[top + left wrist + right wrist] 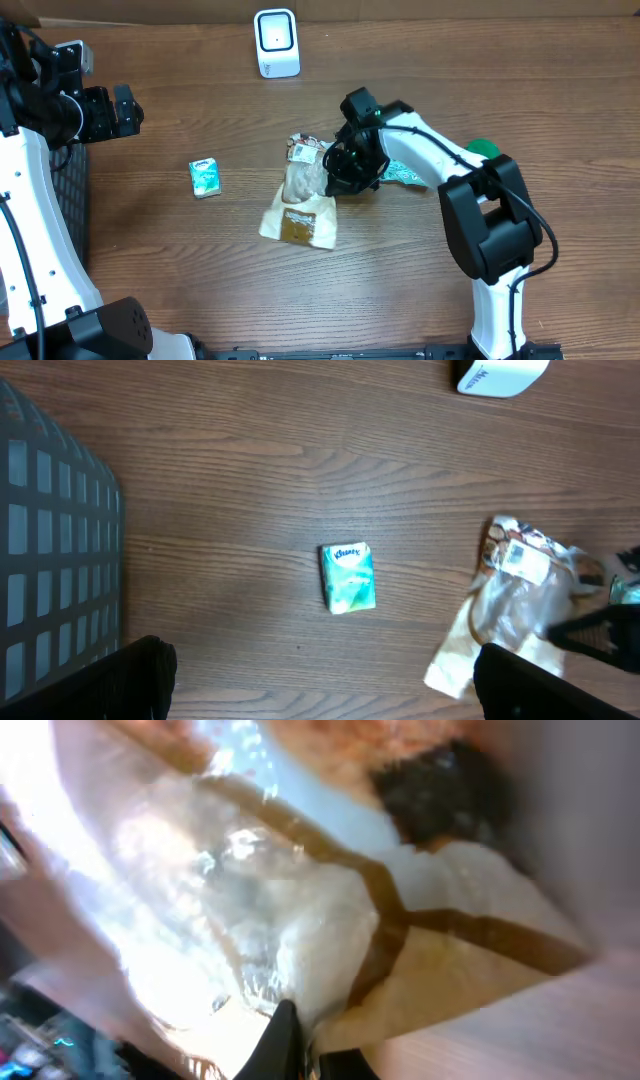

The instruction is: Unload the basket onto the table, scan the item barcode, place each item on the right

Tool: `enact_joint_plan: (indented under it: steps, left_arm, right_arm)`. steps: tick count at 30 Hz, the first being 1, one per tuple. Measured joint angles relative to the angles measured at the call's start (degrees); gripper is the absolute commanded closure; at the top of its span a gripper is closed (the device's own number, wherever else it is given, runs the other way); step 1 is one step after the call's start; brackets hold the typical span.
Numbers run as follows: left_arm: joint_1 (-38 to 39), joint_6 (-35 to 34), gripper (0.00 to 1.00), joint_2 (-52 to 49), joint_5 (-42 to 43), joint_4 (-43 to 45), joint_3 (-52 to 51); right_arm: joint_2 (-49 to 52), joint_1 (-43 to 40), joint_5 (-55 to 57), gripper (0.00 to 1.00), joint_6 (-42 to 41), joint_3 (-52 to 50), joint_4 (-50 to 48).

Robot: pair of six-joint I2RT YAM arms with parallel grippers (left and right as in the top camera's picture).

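Observation:
The item is a clear plastic bag [300, 195] with a tan printed base, lying in the middle of the table. A white label [301, 150] sits at its far end. My right gripper [336, 170] is shut on the bag's right edge. In the right wrist view the bag [300, 900] fills the frame, pinched at the bottom by the right gripper [300, 1045]. The white scanner [276, 42] stands at the back of the table. My left gripper [126, 110] hovers open at the far left, holding nothing. In its own view the left gripper [330, 690] is above bare wood, with the bag [510, 610] to its right.
A small green-and-white tissue pack [205, 178] lies left of the bag, also seen as the tissue pack [348, 577]. A teal packet [405, 175] and a green object [485, 148] lie under the right arm. A dark mesh basket [50, 560] borders the left edge.

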State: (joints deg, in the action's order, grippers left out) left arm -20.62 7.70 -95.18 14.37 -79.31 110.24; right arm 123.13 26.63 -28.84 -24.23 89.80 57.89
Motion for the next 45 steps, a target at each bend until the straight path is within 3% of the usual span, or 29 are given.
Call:
enact_joint_plan:
  steps: [6,17,19,21,26,45]
  left_arm:
    - [0.0,0.0,0.01,0.0,0.0,0.0,0.0]
    - [0.0,0.0,0.01,0.0,0.0,0.0,0.0]
    - [0.0,0.0,0.0,0.0,0.0,0.0,0.0]
    - [0.0,0.0,0.0,0.0,0.0,0.0,0.0]
    - [0.0,0.0,0.0,0.0,0.0,0.0,0.0]
    - [0.0,0.0,0.01,0.0,0.0,0.0,0.0]
  right_arm:
    - [-1.4,0.0,7.4,0.96,12.9,3.7,6.3]
    - [-1.4,0.2,14.8,0.96,24.4,3.7,-1.7]
    - [-1.4,0.3,15.0,0.92,24.9,3.7,-2.6]
    - [-1.4,0.7,15.1,0.67,25.2,3.7,-2.9]
    - [-1.4,0.8,14.2,0.45,22.9,3.7,-2.7]
    - [-1.4,-3.6,11.0,0.44,17.0,1.7,-3.3]
